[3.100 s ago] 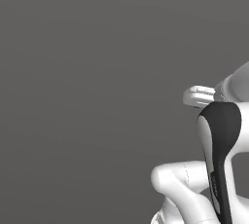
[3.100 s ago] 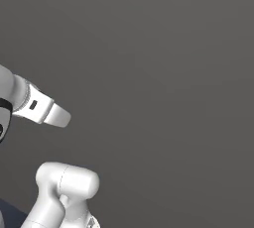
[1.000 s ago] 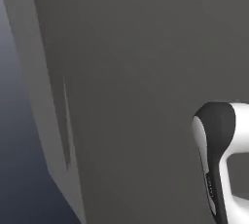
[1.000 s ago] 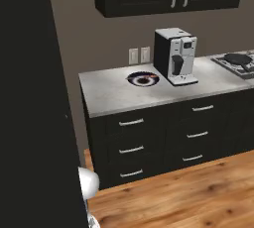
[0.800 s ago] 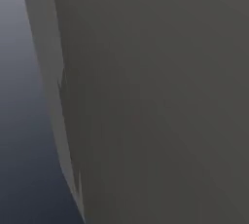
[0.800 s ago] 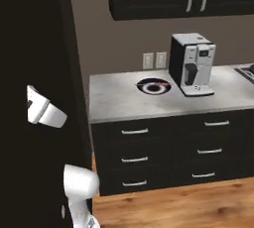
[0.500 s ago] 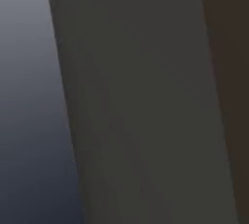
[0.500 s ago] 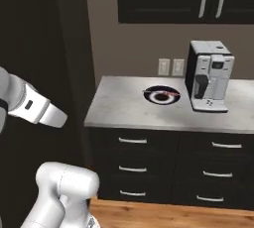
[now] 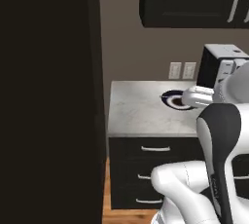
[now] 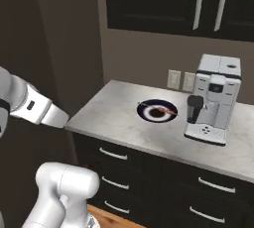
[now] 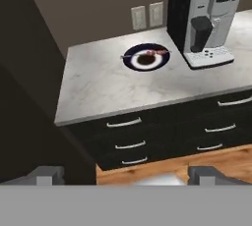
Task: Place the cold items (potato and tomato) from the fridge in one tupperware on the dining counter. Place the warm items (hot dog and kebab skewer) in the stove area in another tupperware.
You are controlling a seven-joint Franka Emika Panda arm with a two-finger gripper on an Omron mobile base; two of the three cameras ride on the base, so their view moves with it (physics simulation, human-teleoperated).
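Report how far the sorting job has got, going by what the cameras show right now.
Nothing looks done. The kebab skewer lies on a dark plate on the counter, beside the coffee machine. In hand: nothing, as the gripper is open and empty, well back from the counter. Left: all four items. The tupperware, hot dog, potato and tomato I can't make out here.

You can tell what lies on the dark plate (image 10: 157, 111): a thin reddish stick, the kebab skewer. In the left base view the arm (image 9: 221, 135) hides half that plate, and the coffee machine (image 9: 221, 67) is cut off by the right edge.
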